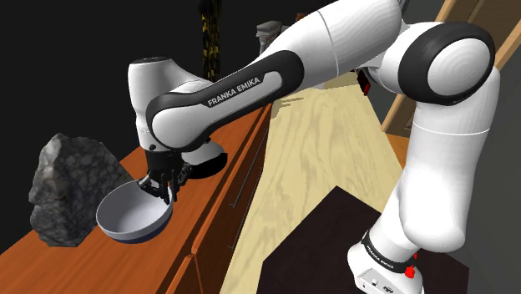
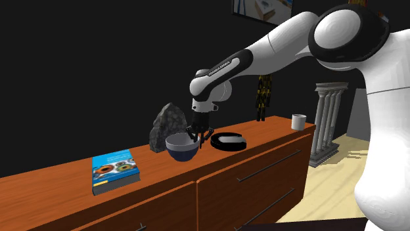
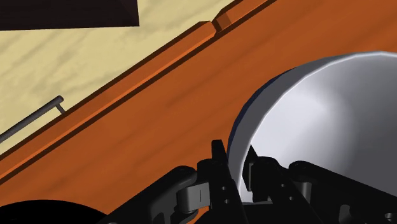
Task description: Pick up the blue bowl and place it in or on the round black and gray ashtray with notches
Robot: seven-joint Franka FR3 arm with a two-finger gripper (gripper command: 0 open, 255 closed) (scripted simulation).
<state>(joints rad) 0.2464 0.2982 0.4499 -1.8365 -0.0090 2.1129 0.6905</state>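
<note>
While pinching the rim of the blue bowl (image 1: 129, 215) in the end effector (image 1: 159, 193), poised tilted over the bench (image 2: 263, 142). Beside a grey rock (image 1: 71, 188), near the round black ashtray (image 2: 228, 140).

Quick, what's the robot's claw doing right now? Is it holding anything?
Claw: closed on the rim of the blue bowl, holding it.

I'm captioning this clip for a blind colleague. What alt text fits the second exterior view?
A white robot arm's black fingers clasp the rim of a blue bowl, holding it low over an orange-brown dresser. A round black ashtray lies beside it; a grey rock, a book and a white cup sit there too.
</note>
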